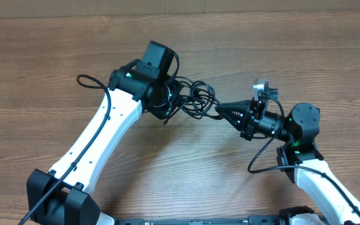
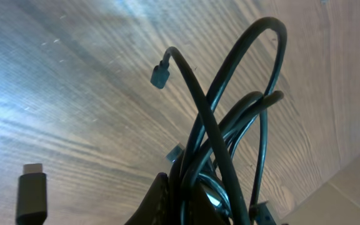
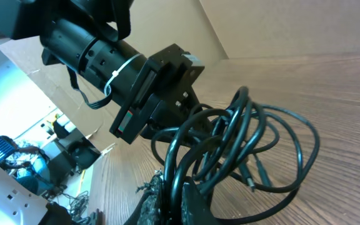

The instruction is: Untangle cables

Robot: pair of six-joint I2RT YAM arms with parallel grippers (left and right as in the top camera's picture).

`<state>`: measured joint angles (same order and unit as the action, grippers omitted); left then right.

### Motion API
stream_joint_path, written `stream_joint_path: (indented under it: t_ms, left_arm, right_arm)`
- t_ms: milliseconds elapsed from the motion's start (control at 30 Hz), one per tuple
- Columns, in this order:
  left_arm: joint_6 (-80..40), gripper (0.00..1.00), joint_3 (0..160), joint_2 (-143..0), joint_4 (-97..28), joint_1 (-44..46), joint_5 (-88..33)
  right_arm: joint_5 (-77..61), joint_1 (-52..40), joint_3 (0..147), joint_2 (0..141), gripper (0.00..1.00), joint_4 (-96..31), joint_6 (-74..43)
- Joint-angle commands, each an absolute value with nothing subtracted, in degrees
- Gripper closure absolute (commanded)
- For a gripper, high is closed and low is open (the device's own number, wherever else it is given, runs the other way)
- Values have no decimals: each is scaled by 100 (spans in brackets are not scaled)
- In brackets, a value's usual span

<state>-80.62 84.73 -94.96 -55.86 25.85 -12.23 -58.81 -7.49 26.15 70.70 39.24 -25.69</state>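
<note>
**Two claws pinched on one knot of cord**

A loose tangle of thin black flexible cables (image 1: 195, 99) sits over the middle of the brown wood-grain desk (image 1: 55, 50). The left claw (image 1: 175, 105) is clamped on the tangle's left side. The right claw (image 1: 222, 110) is clamped on its right side, close by. Loops stand up out of the tangle, and one strand ends in a small dark plug (image 2: 159, 76). A reddish strip (image 3: 132, 119) on the left claw's housing, just behind the tangle, is too blurred to read.

no readable text, no labels, no numbers
</note>
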Motion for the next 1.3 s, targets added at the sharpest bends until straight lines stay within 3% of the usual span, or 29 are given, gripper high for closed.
stream_joint_path:
  t_ms: [0, 300, 467, 833, 1267]
  left_arm:
    - [-7964, 96, 8447, -9598, -5400, 2727, -908]
    - [-7406, 96, 8447, -9598, -5398, 2895, -867]
    - [-7413, 96, 8449, -9598, -5419, 2882, -207]
    - [-8246, 96, 8447, -9598, -6020, 2821, 958]
    - [-8602, 96, 8447, -9598, -6298, 2480, 934]
  right_arm:
    - [-5937, -711, 2773, 7310, 93, 3970, -2499]
    - [-5929, -711, 2773, 7867, 96, 4029, -2523]
    - [-6270, -711, 2773, 7867, 96, 4674, -2860]
    - [-7371, -711, 2773, 7867, 96, 6217, -3063]
    - [-8882, -711, 2773, 7867, 96, 6890, -3020]
